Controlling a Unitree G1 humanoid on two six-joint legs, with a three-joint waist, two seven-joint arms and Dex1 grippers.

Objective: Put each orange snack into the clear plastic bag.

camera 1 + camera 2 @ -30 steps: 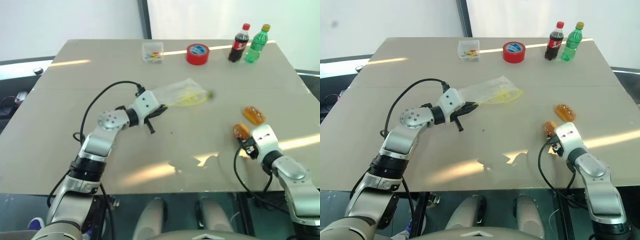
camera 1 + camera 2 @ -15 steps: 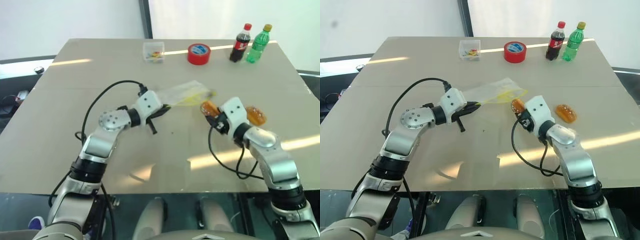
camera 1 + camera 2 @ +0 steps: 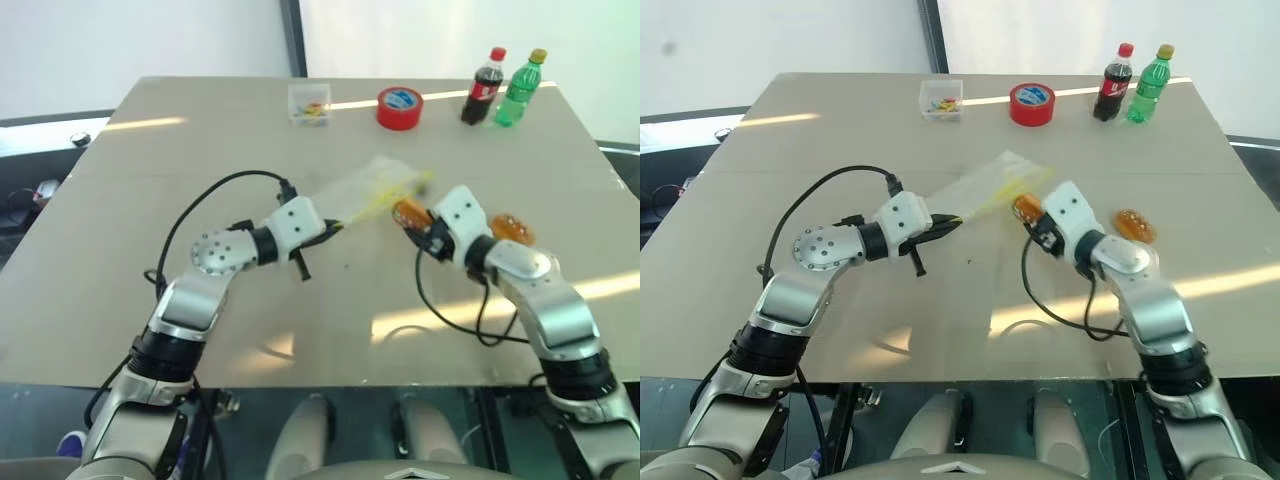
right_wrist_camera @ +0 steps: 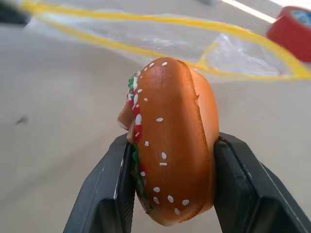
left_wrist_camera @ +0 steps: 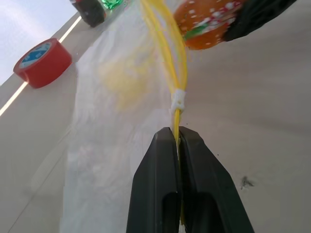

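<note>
1. Right wrist view: one orange snack [image 4: 170, 141] is clamped in the right gripper [image 4: 170, 194], beside the bag mouth, not yet inside.
2. Clear plastic bag [image 3: 365, 187]: yellow strip is pinched by the closed left gripper [image 5: 177, 141]; empty.
3. Second orange snack [image 3: 511, 229]: left on the table [image 3: 100, 220]; both remain unbagged.

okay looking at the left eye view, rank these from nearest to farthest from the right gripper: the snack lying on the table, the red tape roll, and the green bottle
1. Snack on the table: just beside the right gripper, on its outer side.
2. Red tape roll: farther back, near the table's far edge.
3. Green bottle: far right corner, beside the cola bottle.
</note>
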